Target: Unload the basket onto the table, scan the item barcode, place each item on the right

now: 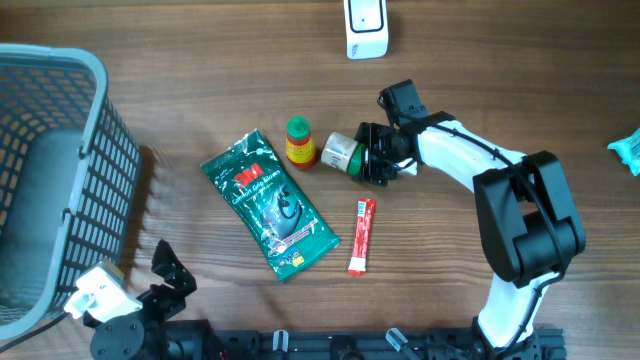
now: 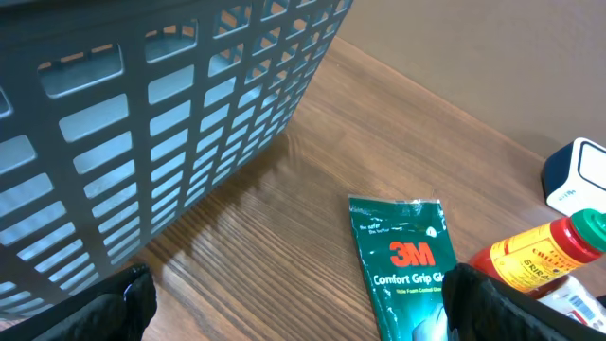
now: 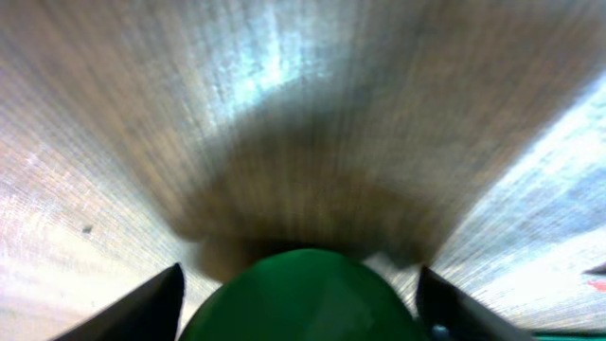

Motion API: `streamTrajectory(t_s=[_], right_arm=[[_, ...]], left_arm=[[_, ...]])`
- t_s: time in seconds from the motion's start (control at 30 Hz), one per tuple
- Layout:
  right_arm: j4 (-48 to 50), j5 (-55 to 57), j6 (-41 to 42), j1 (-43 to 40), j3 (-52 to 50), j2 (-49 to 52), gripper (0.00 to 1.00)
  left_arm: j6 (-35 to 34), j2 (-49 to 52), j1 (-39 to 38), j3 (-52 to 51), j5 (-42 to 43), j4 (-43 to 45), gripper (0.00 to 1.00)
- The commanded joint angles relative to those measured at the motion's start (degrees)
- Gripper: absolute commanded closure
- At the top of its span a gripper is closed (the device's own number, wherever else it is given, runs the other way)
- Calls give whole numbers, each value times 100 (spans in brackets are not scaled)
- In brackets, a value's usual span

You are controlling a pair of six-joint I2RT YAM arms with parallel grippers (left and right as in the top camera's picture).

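Note:
A small white jar with a green lid point(image 1: 338, 150) lies on its side at the table's middle. My right gripper point(image 1: 374, 156) reaches in from the right, one finger on each side of the jar. In the right wrist view the green lid point(image 3: 303, 298) fills the space between the two dark fingers point(image 3: 142, 313), with a finger touching it on each side, so the jaws are closed on it. The white barcode scanner point(image 1: 366, 28) stands at the back edge. My left gripper point(image 1: 170, 272) rests open at the front left with nothing between its fingers point(image 2: 118, 308).
A yellow bottle with a green cap point(image 1: 300, 142) stands just left of the jar. A green 3M packet point(image 1: 270, 205) and a red stick packet point(image 1: 361, 236) lie nearer the front. A grey basket point(image 1: 60, 70) fills the left side. A teal packet point(image 1: 628, 150) lies at the right edge.

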Motion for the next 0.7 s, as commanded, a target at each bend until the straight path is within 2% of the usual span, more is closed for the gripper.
streamTrajectory(t_s=[0.0, 0.13, 0.23, 0.3, 0.43, 0.47, 0.53, 0.6, 0.67], right_arm=[[63, 601, -1106, -7, 33, 96, 46], [199, 664, -1991, -20, 33, 96, 46], [522, 809, -3152, -162, 37, 87, 36], [514, 852, -4308, -361, 66, 85, 34], [103, 852, -7195, -785, 66, 76, 34], [28, 859, -7556, -828, 66, 76, 32], [-105, 879, -8216, -866, 66, 76, 11], [-254, 1108, -8446, -866, 66, 76, 3], [-636, 1738, -8421, -866, 66, 76, 1]], left_arm=[[-52, -44, -37, -9, 26, 28, 0], [-52, -44, -37, -11, 26, 28, 0], [-52, -44, -37, -11, 26, 28, 0], [-52, -44, -37, -9, 26, 28, 0], [-52, -44, -37, -9, 26, 28, 0], [-52, -44, -37, -9, 26, 28, 0], [-52, -44, -37, -11, 26, 28, 0], [-52, -44, -37, -11, 26, 28, 0], [-52, -44, -37, -11, 26, 28, 0]])
